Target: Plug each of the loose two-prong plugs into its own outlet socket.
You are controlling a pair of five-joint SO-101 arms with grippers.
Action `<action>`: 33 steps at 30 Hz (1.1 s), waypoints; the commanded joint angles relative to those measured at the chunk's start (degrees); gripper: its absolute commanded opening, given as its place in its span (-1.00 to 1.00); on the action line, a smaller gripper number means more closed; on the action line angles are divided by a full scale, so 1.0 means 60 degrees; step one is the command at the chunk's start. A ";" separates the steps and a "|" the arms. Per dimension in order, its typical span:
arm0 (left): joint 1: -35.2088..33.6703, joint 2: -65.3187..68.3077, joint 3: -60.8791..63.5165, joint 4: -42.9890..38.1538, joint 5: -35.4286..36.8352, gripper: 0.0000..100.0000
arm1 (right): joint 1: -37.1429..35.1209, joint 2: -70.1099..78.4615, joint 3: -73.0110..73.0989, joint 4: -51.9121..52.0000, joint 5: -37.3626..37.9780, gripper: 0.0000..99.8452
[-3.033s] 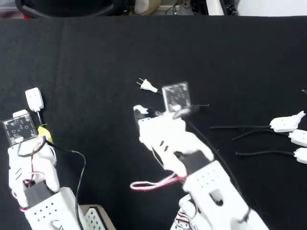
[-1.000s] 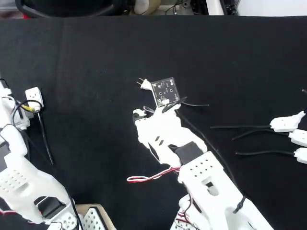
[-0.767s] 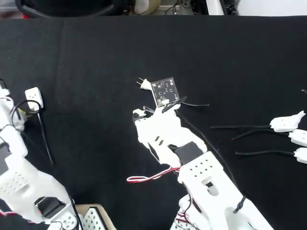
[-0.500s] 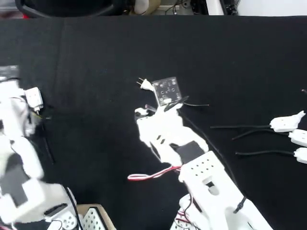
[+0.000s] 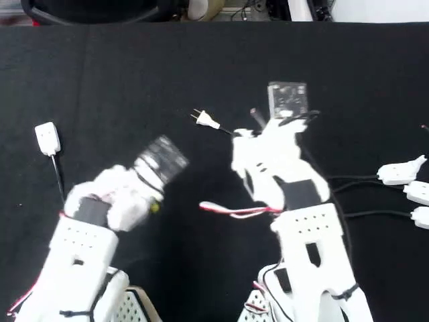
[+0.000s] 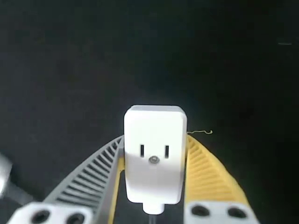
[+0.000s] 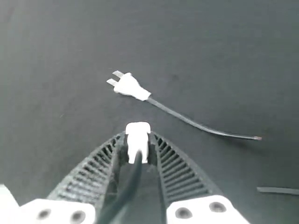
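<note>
In the left wrist view a white outlet socket (image 6: pixel 155 158) sits between my left gripper's (image 6: pixel 155 137) grey and yellow fingers, which press on both its sides. The high view has my left arm (image 5: pixel 100 208) at the lower left, and a white socket (image 5: pixel 47 137) with a thin cord lies on the table farther left, apart from it. My right gripper (image 7: pixel 138 135) is shut on a small white plug (image 7: pixel 138 145) with a black cord. Just beyond it a loose two-prong plug (image 7: pixel 127 85) lies flat, which sits left of the right arm (image 5: pixel 268 154) in the high view (image 5: pixel 205 120).
Three white pieces on cords (image 5: pixel 402 172) lie at the table's right edge. A red and white wire (image 5: pixel 231 211) loops off the right arm. The loose plug's cord (image 7: pixel 205 127) trails across the black cloth.
The left arm has swung fast from the far left edge toward the middle. The right arm has shifted right and farther back. The loose plug and the left socket lie where they were.
</note>
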 commanded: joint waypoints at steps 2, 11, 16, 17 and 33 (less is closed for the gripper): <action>0.0667 -0.0073 0.1355 -0.1744 -0.1319 -0.94 | 0.0791 -0.0022 -0.0813 0.0278 0.0103 -0.98; 0.0271 0.0132 0.1487 -0.2769 0.0000 -0.70 | 0.0777 -0.0022 -0.0740 0.0278 0.0103 -0.98; 0.0183 0.0044 0.1634 -0.2769 -0.0015 -0.22 | 0.0777 -0.0022 -0.0725 0.0278 0.0103 -0.98; 0.0168 0.0044 0.1634 -0.2755 -0.0015 -0.17 | 0.0777 -0.0022 -0.0725 0.0278 0.0103 -0.98; 0.1473 0.0117 0.2293 -0.3355 0.0059 -0.71 | 0.0513 0.0007 -0.0637 0.0278 0.0103 -0.98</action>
